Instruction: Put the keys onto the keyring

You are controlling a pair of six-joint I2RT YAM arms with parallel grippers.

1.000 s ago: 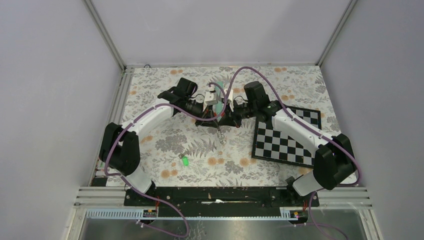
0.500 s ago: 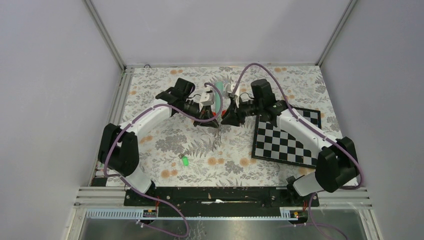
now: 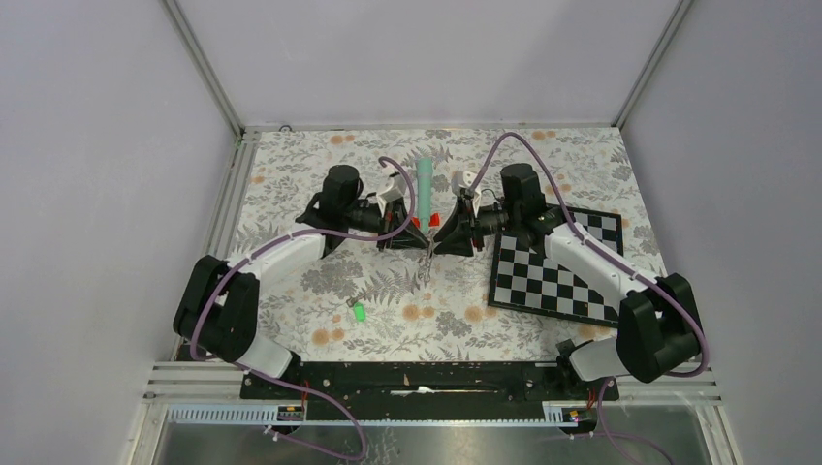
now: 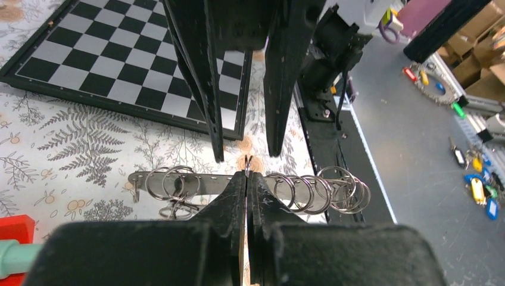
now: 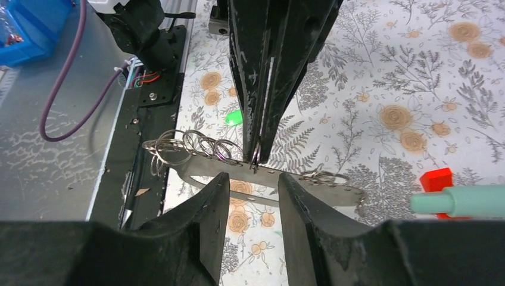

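Right end effector (image 5: 254,179) now released; left end effector (image 4: 246,174) stays clenched on the keyring (image 5: 339,190).

One green key (image 3: 358,312), one chessboard (image 3: 553,266), one stick (image 3: 424,184)

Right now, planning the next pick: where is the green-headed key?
In the top view the green-headed key lies on the floral tablecloth, left of centre and left of the chessboard.
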